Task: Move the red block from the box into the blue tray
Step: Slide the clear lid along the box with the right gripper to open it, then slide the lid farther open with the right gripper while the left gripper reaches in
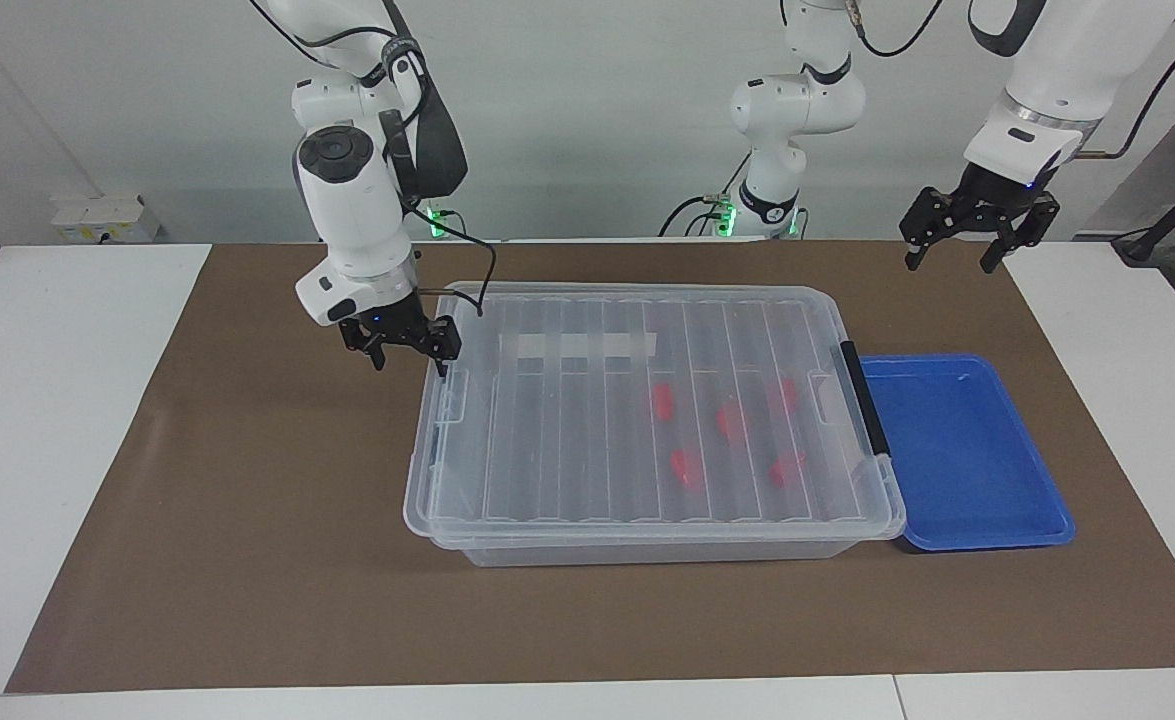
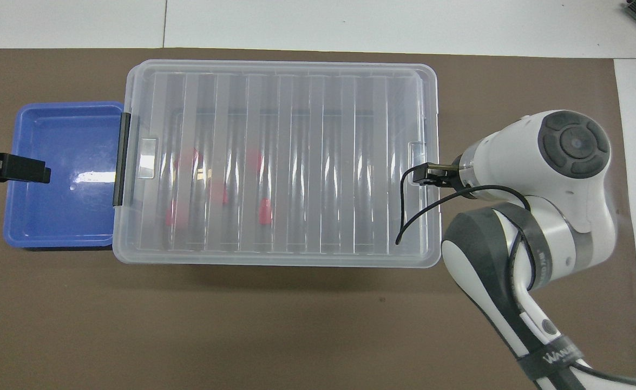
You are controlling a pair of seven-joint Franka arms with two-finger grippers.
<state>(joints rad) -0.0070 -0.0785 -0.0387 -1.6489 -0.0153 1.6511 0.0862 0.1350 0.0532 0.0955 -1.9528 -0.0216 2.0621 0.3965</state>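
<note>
The box (image 1: 547, 440) is a clear bin with its ribbed lid shut, in the middle of the brown mat; it also shows in the overhead view (image 2: 307, 97). Several red blocks (image 1: 732, 421) lie inside it, seen through the lid (image 2: 265, 211). The blue tray (image 1: 967, 470) sits empty against the box's black-handle end, toward the left arm (image 2: 63, 206). My right gripper (image 1: 409, 358) is open, low beside the box's other end, one finger by the lid's latch tab (image 2: 425, 174). My left gripper (image 1: 952, 262) is open and empty, raised, over the tray's outer edge in the overhead view (image 2: 20, 169).
The box's black handle (image 1: 865, 395) faces the tray. A brown mat (image 1: 247, 500) covers the white table (image 1: 47, 400). A white socket box (image 1: 97, 215) sits at the right arm's end near the wall. The left arm's base (image 1: 792, 130) stands between the two grippers.
</note>
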